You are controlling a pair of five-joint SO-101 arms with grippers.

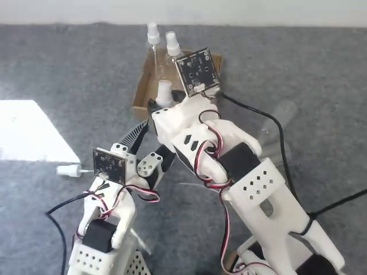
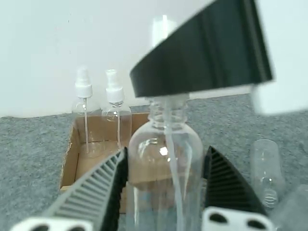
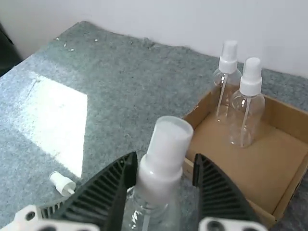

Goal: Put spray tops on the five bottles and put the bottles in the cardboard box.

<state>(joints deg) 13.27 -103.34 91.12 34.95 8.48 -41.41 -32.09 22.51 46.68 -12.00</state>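
**Control:** Bottle check. What have the jaws got?

**Operator:** I have the left jaws closed on the clear bottle (image 2: 159, 192), one ribbed face pressed to each side of its body. It stands upright between them. The right jaws come down from above and are opening around the white spray top (image 3: 166, 144), just under its cap.

**Control:** Is that top on the bottle?

**Operator:** It sits at the neck, and I can see its dip tube (image 2: 172, 159) running down inside the bottle. I cannot tell whether it is threaded home, nor whether the bottle's base touches the tabletop (image 1: 57, 69).

**Control:** Where is it relative to the box?

**Operator:** Just on the near side of the cardboard box (image 1: 139, 94), towards its left end. Inside the box, a capped bottle (image 3: 225, 79) and a second capped bottle (image 3: 246, 108) stand upright side by side in the far-left part.

**Control:** And farther out?

**Operator:** To the left, well apart from the arms' jaws, a loose spray top (image 1: 69, 170) lies on its side on the grey tabletop, at the near edge of a bright white patch (image 1: 28, 129). To the right of the box I see an uncapped bottle (image 2: 265, 166) lying with its threaded neck toward the near side. A black cable (image 1: 269, 117) trails from the right arm (image 1: 258, 189) across that area. The left arm (image 1: 103, 229) sits near-left of it.
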